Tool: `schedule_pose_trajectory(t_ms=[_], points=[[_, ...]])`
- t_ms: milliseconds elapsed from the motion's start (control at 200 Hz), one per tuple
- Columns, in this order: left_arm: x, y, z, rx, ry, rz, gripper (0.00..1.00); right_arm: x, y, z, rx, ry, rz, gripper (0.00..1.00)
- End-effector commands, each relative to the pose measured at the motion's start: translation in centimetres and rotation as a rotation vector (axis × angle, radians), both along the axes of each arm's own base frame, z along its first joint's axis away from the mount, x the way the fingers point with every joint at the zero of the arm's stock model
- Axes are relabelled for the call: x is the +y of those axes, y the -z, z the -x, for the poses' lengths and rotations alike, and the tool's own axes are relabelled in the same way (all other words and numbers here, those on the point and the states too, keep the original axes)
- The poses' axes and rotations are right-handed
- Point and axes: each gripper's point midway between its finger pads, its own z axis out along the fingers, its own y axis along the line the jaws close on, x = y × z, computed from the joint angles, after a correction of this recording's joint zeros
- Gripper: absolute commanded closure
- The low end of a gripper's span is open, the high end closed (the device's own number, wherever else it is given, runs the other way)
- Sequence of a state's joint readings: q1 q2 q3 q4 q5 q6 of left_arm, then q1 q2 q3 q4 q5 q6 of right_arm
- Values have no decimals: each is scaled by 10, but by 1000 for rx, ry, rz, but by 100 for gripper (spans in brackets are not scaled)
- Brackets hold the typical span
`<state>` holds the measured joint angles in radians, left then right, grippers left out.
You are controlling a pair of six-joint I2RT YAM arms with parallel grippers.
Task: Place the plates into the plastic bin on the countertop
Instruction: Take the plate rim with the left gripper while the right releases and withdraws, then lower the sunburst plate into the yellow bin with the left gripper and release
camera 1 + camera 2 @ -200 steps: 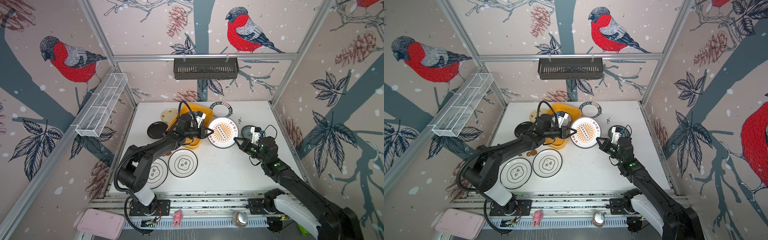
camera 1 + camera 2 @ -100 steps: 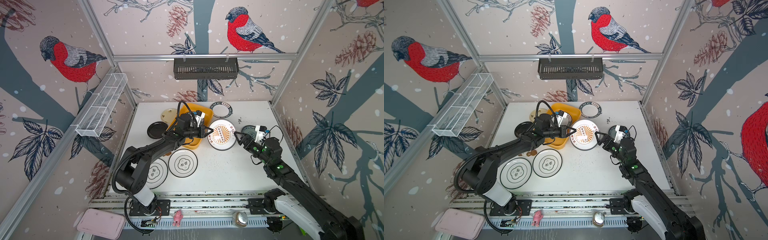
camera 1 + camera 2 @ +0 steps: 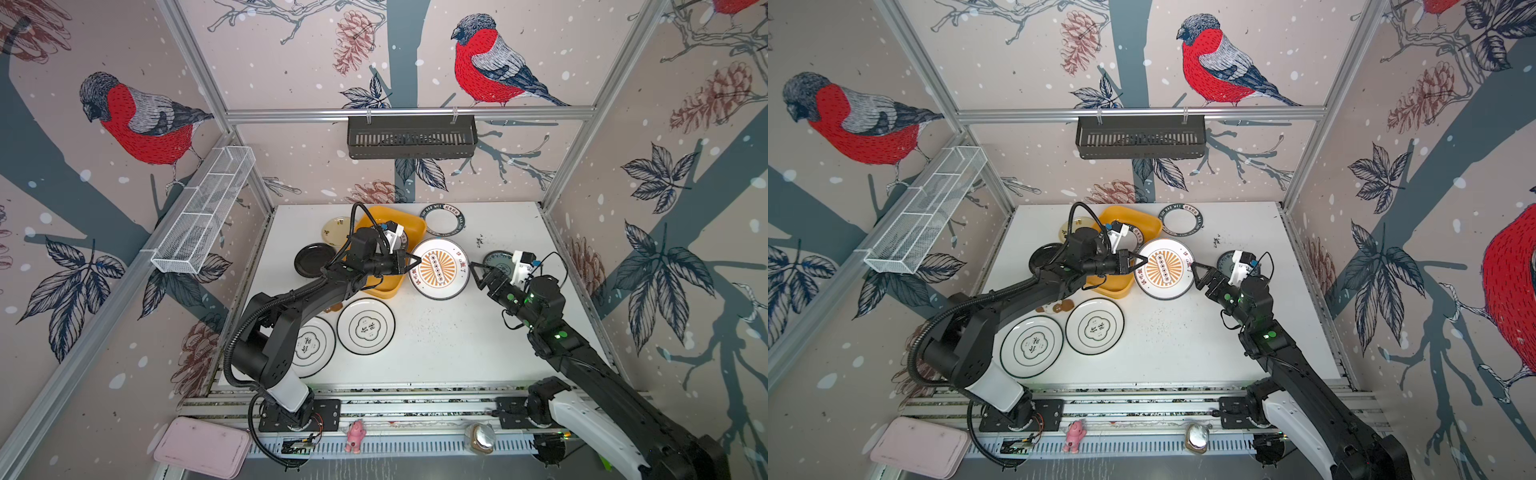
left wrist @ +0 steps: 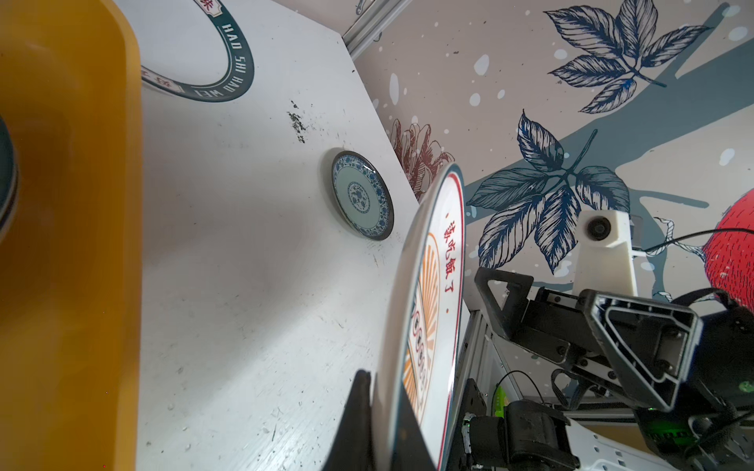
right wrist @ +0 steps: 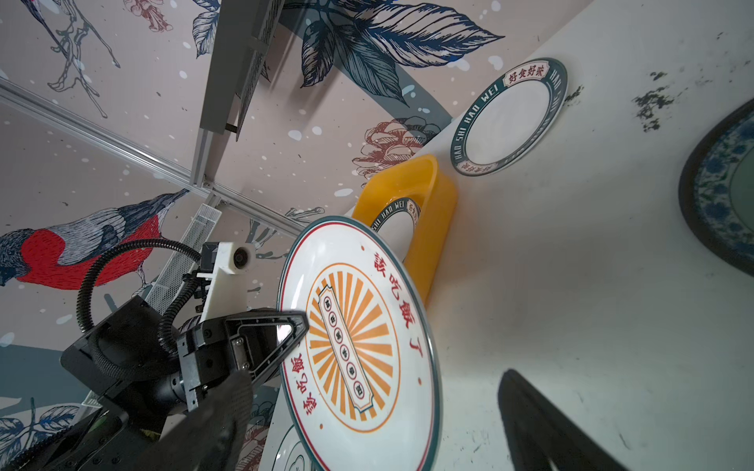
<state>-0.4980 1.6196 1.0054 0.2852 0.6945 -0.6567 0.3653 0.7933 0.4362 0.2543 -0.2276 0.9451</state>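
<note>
- While pinching left rim of orange sunburst plate (image 3: 440, 270) in left pincer (image 3: 417, 262), holds it tilted above desk (image 3: 457, 340), ready for plastic bin (image 3: 388, 291) just left.
- Has right pincer (image 3: 476, 274) spread just right, clear of plate.

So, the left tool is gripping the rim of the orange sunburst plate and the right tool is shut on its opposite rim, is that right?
Not quite: the right tool is open, not shut on the opposite rim; the right wrist view shows its fingers spread wide with nothing pinched. The left tool does grip the rim of the orange sunburst plate.
</note>
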Motion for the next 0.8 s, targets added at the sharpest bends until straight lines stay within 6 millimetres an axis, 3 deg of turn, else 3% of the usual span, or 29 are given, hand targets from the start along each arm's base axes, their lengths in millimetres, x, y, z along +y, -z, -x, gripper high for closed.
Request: schedule_pose_trajectory(t_ms=[0,170,515,645,796], points=[[8,-10,-9,-11,-53,46,98,3,-9,-1,-31,-12,1,4],[42,1,-27,80,-187,94,99,8,-18,-2,-73,-36,11,2],[133,22,-72,173,-547,107,100,28,-32,-14,-135,-111,67,0],[153,18,-90,152,-645,74,100,34,-37,-19,-151,-132,73,0],[161,18,-114,142,-713,62,100,43,-52,-21,-184,-174,65,0]])
